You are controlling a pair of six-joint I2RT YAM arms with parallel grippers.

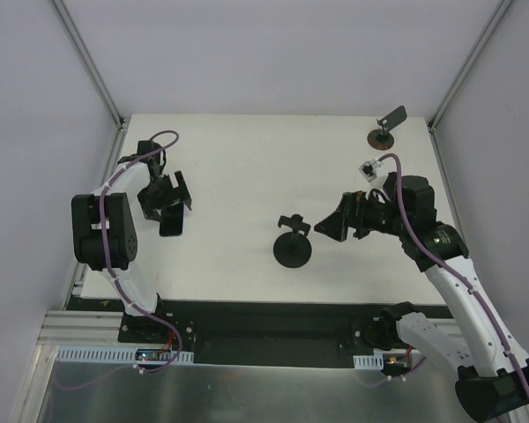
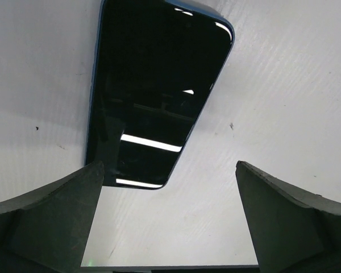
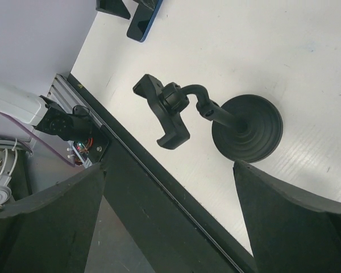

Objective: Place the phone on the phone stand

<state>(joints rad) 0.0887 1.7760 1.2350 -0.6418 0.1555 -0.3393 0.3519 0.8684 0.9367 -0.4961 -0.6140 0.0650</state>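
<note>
We see the phone (image 2: pixel 159 91): thin, black, glossy, bluish edge, flat nr left edge of the desk (image 1: pixel 247 167); left gripper (image 1: pixel 167 201) spread over it, right gripper (image 1: pixel 328 226) spread too.

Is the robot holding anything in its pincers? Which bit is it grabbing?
Nothing is held. The left pincer is open over the phone lying on the table; the right pincer is open beside the phone stand.

white-and-black arms (image 1: pixel 467 300), purple cables (image 1: pixel 406 227), black claws (image 1: pixel 167 201)
</note>
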